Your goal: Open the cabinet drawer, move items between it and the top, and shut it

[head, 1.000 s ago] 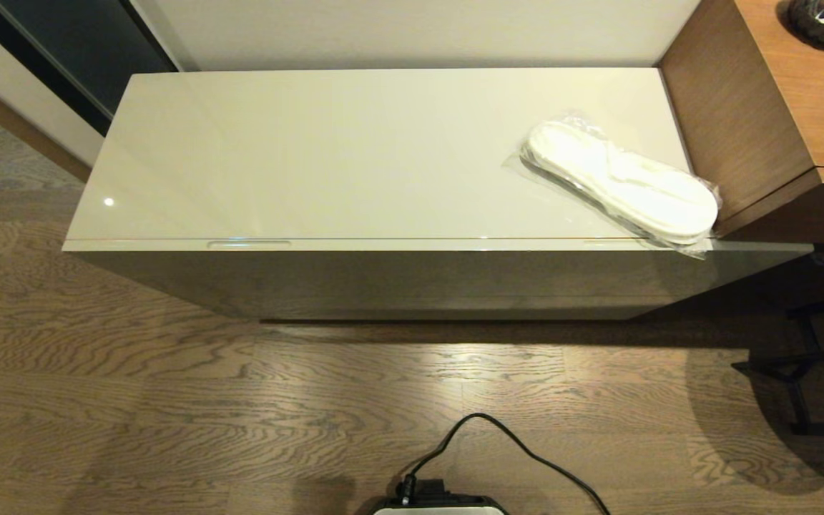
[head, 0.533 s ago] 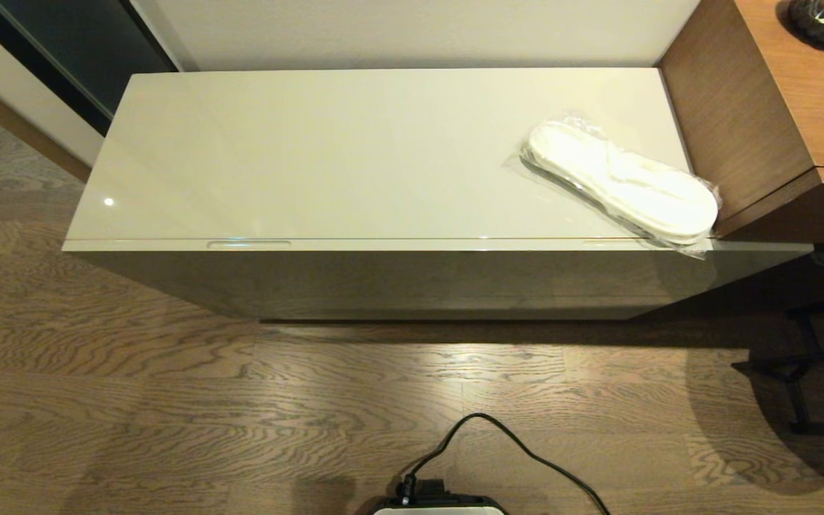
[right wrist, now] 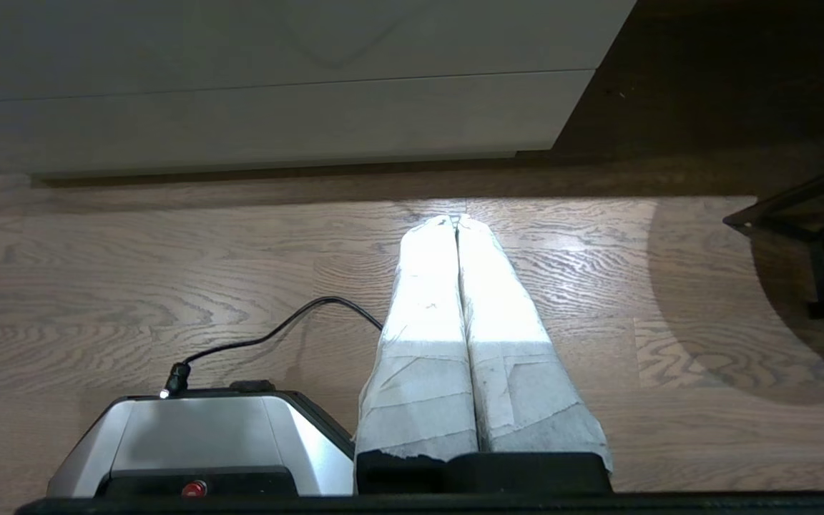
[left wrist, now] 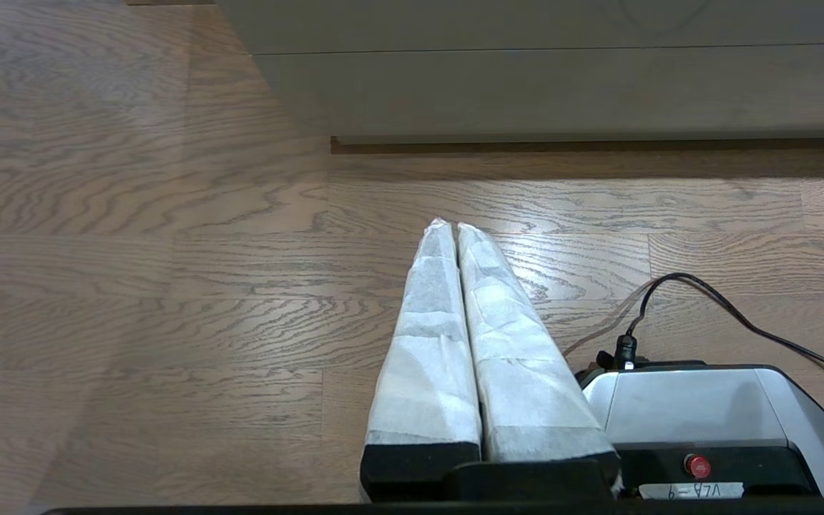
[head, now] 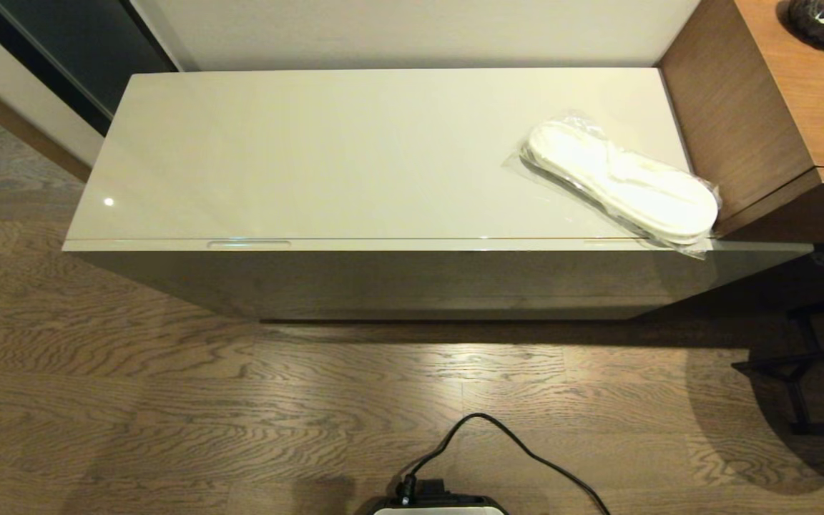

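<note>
The long glossy beige cabinet stands against the wall with its drawer (head: 412, 244) closed; two slot handles show on the front edge, at the left and right. White slippers in clear plastic (head: 623, 182) lie on the top (head: 326, 150) at its right end, the wrap overhanging the front edge. No other item is on the top. Neither arm appears in the head view. My left gripper (left wrist: 449, 225) hangs low over the wood floor in front of the cabinet's base (left wrist: 562, 86), shut and empty. My right gripper (right wrist: 456, 219) hangs the same way, shut and empty.
A taller brown wooden unit (head: 762, 107) adjoins the cabinet's right end, with a dark vase (head: 823, 21) on it. A black metal frame (head: 805, 372) stands on the floor at the right. My base with a black cable (head: 498, 443) is in front of the cabinet.
</note>
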